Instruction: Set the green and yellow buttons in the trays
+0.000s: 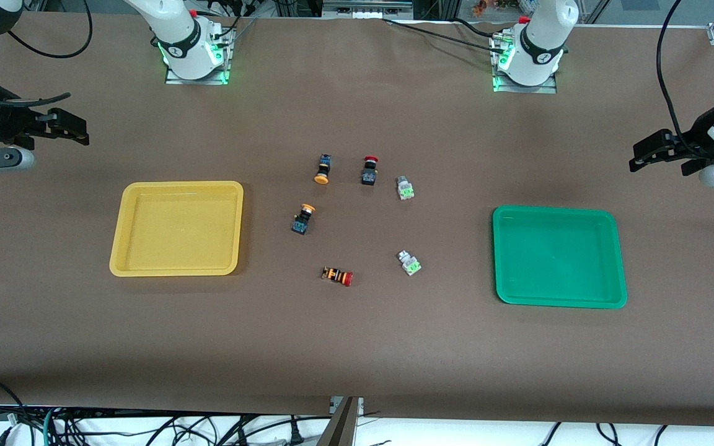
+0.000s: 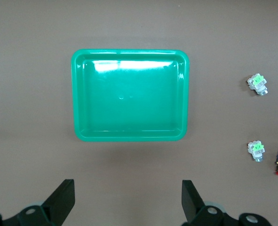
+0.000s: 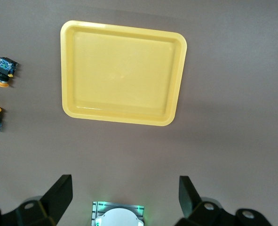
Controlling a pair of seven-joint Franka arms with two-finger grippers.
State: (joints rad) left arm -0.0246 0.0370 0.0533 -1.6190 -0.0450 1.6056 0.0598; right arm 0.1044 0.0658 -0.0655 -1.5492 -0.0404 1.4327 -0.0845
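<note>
At the table's two ends, the left gripper [image 1: 642, 160] and right gripper [image 1: 75, 131] are held wide open, waiting. Between the green tray [image 1: 559, 301] and yellow tray [image 1: 174, 269], six buttons are scattered: two green-capped [image 1: 405, 188] [image 1: 409, 263], two yellow-capped [image 1: 323, 169] [image 1: 302, 219], two red-capped.

Two red-capped switches [image 1: 369, 170] [image 1: 338, 275], brown table [image 1: 357, 347]

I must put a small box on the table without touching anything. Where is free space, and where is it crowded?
Both the yellow tray and the green tray hold nothing. Bare tablecloth runs along the edge nearest the front camera, and between the robot bases and the switches. It is crowded in the middle between the trays: six push-button switches lie scattered there. The left gripper and right gripper, both open, wait at the table ends.
</note>
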